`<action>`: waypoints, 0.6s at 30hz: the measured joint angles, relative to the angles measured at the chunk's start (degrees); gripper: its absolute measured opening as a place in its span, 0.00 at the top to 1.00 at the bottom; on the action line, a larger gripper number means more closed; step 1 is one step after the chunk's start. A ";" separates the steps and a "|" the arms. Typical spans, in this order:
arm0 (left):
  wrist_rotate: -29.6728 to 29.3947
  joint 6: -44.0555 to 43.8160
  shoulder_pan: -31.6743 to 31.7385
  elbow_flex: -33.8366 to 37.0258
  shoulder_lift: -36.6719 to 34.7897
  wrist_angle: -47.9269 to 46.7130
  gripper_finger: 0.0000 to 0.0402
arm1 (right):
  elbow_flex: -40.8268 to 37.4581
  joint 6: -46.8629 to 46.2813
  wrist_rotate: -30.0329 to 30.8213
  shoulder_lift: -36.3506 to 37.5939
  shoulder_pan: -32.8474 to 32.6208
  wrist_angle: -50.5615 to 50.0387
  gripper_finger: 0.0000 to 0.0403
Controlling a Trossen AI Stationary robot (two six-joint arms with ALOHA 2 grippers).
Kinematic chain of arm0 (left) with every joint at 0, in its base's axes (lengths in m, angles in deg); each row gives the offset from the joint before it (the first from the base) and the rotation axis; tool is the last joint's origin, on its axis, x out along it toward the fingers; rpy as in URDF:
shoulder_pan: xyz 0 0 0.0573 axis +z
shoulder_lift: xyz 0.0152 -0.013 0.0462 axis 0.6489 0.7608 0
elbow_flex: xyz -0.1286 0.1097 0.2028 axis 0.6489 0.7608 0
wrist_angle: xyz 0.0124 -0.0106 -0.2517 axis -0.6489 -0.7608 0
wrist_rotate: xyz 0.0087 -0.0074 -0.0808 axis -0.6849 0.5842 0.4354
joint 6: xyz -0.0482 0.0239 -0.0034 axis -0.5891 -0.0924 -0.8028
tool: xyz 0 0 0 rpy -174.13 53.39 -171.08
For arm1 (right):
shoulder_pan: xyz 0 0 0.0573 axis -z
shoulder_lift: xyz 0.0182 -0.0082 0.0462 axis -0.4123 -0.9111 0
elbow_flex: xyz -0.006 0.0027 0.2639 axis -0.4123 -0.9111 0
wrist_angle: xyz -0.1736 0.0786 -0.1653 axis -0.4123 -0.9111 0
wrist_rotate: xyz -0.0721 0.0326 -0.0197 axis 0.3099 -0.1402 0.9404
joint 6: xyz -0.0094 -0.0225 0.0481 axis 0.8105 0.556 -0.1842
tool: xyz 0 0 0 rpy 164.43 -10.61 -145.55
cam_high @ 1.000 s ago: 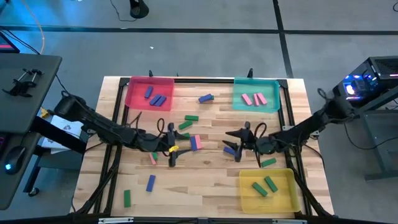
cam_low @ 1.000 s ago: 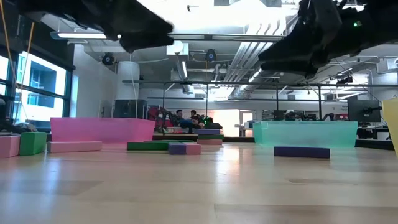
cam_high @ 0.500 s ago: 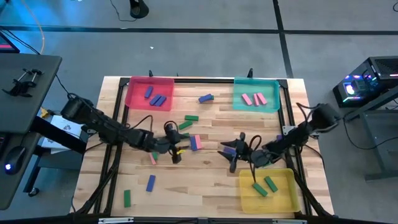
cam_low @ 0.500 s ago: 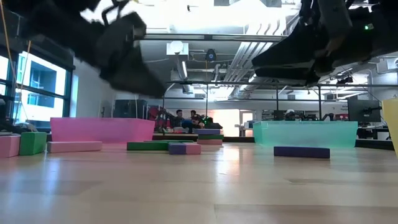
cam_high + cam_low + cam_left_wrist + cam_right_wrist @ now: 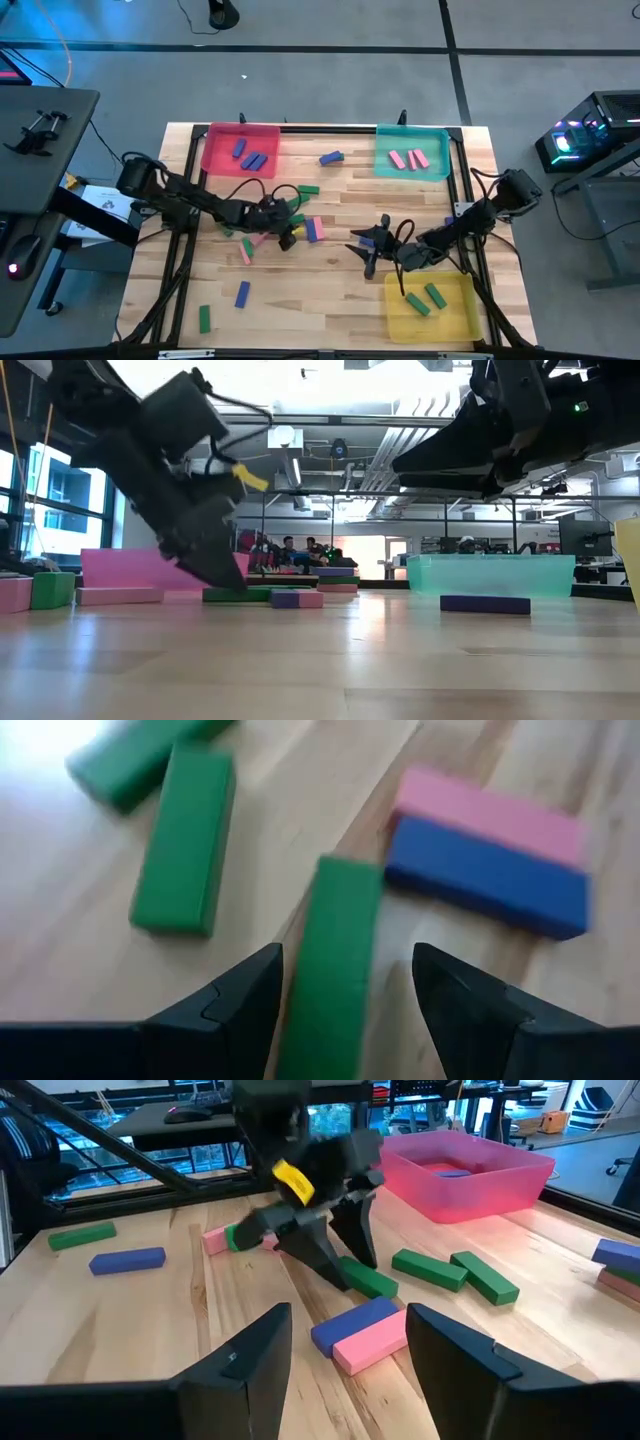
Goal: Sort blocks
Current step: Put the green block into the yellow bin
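The left gripper (image 5: 345, 985) stands open, its two fingers (image 5: 230, 1010) straddling a green block (image 5: 335, 960) that lies flat on the wooden table (image 5: 330, 310) (not lifted, as far as the wrist view shows). Just beside it lie a pink block (image 5: 490, 815) and a blue block (image 5: 490, 885) side by side, with two more green blocks (image 5: 185, 840) nearby. The right gripper (image 5: 368, 252) hovers open and empty near the yellow tray (image 5: 395, 318). Other blocks sit in the pink tray (image 5: 215, 155) and teal tray (image 5: 385, 165).

wooden table (image 5: 340, 300), scattered blocks (image 5: 242, 293), 3 trays (image 5: 240, 150)
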 joint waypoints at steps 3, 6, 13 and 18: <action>0.90 -1.54 1.04 -0.13 1.60 0.45 0.48 | 0.00 -0.27 -0.06 0.00 -0.02 -0.27 0.55; 1.49 -1.34 1.52 -0.21 2.72 0.78 0.48 | 0.01 -0.30 -0.08 0.00 0.00 -0.41 0.55; 3.50 0.37 1.17 -0.17 2.91 0.51 0.62 | 0.01 -1.42 -0.07 0.00 0.00 -0.40 0.55; 3.49 0.93 0.49 -0.28 2.88 -2.34 0.82 | 0.02 -1.74 -2.03 0.00 0.00 -0.39 0.55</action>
